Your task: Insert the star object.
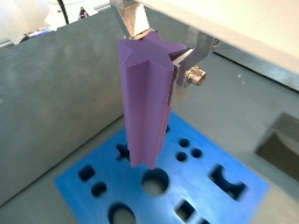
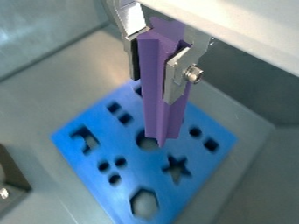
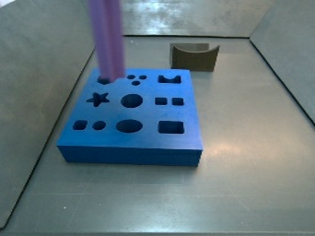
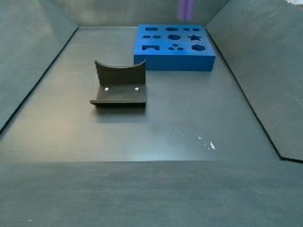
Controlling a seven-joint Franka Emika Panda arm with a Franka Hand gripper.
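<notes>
The star object (image 1: 149, 105) is a tall light-purple fluted peg that hangs upright. My gripper (image 1: 158, 57) is shut on its upper end, and the silver fingers (image 2: 176, 66) press its sides in both wrist views. The peg's lower end hovers over the flat blue block (image 1: 216, 192), close to a round hole and beside the star-shaped hole (image 2: 177, 164). In a side view the peg (image 3: 109, 37) stands over the block's far left part (image 3: 135, 138), a little behind the star hole (image 3: 101, 98). The gripper is out of frame in both side views.
A small dark olive arch block (image 3: 193, 57) lies on the grey floor behind the blue block, also seen in a side view (image 4: 119, 84). The blue block (image 4: 174, 46) has several other shaped holes. Grey walls enclose the floor.
</notes>
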